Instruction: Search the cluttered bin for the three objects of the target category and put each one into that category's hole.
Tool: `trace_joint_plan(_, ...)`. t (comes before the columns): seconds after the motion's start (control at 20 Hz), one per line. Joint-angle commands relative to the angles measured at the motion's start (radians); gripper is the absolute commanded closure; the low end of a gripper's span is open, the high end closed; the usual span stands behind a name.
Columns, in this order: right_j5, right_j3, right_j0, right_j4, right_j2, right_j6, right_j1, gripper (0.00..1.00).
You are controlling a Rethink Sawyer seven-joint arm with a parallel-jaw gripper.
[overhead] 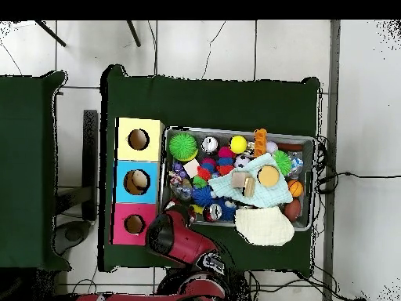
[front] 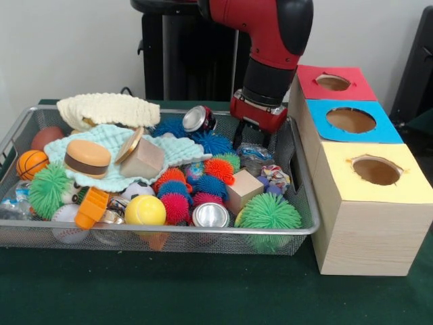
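Green cloth (front: 203, 291) is spread nearest the camera over the table, and the wire bin (front: 162, 238) is set on it. Beside the bin's right end, a row of three boxes is placed: the yellow-topped box (front: 375, 203) nearest, the blue-topped box (front: 352, 120) behind it, the red-topped box (front: 335, 82) farthest, each with a round hole in its top. The red and black arm (front: 270, 40) is lowered over the bin's far right corner. Its gripper (front: 252, 135) is seen just above the clutter there; it is spread open. Inside the bin, a cream knitted cloth (front: 108, 108) is draped at the far left side, with a toy burger (front: 87, 158) on a mint cloth (front: 111, 177) in front of it. Spiky balls are scattered through the bin: a green spiky ball (front: 269, 212) at the near right, another green spiky ball (front: 49, 189) at the near left. A yellow ball (front: 145, 210) and a silver can (front: 211, 215) lie against the bin's near wall.
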Motion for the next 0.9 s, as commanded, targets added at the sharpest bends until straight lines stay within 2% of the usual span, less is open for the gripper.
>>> trace_joint_plan(0.05,0.103,-0.042,-0.079,0.015,0.183,0.223,0.075,0.00)
trace_joint_plan(0.4,0.099,-0.036,-0.071,0.027,0.183,0.221,0.061,0.00)
trace_joint_plan(0.9,0.140,0.060,-0.051,0.020,0.184,0.231,-0.035,0.00)
